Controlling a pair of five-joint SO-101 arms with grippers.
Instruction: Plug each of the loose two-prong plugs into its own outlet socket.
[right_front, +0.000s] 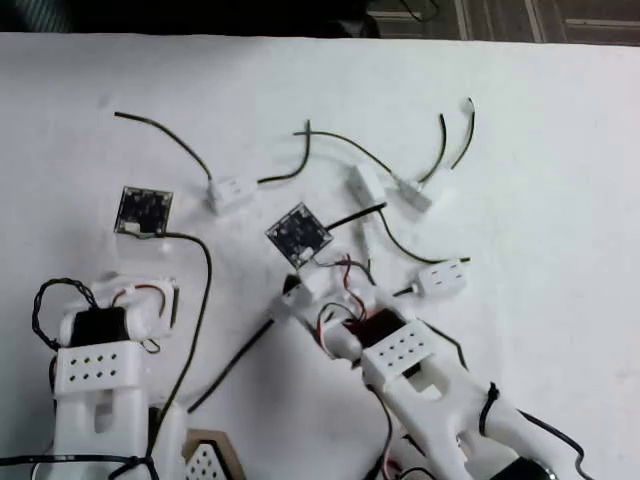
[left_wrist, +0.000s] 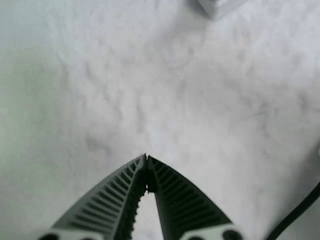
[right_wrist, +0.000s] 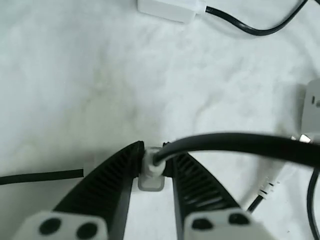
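My right gripper (right_wrist: 152, 155) is shut on a small white plug (right_wrist: 151, 175) whose black cable (right_wrist: 240, 142) runs off across the view. In the high view this gripper (right_front: 296, 292) sits at the table's middle, just below a black square board (right_front: 298, 235). White outlet blocks lie beyond it: one (right_front: 230, 192) up and to the left, two (right_front: 370, 182) (right_front: 412, 195) at the upper middle, and one (right_front: 442, 277) to the right. My left gripper (left_wrist: 146, 162) is shut on nothing above bare tablecloth; in the high view it (right_front: 140, 300) rests at the lower left.
A second black square board (right_front: 143, 210) lies at the left with a black cable (right_front: 200, 300) curving down from it. Loose thin wires (right_front: 445, 140) trail across the far side. A white block (right_wrist: 167, 7) with a black cable lies ahead of the right gripper.
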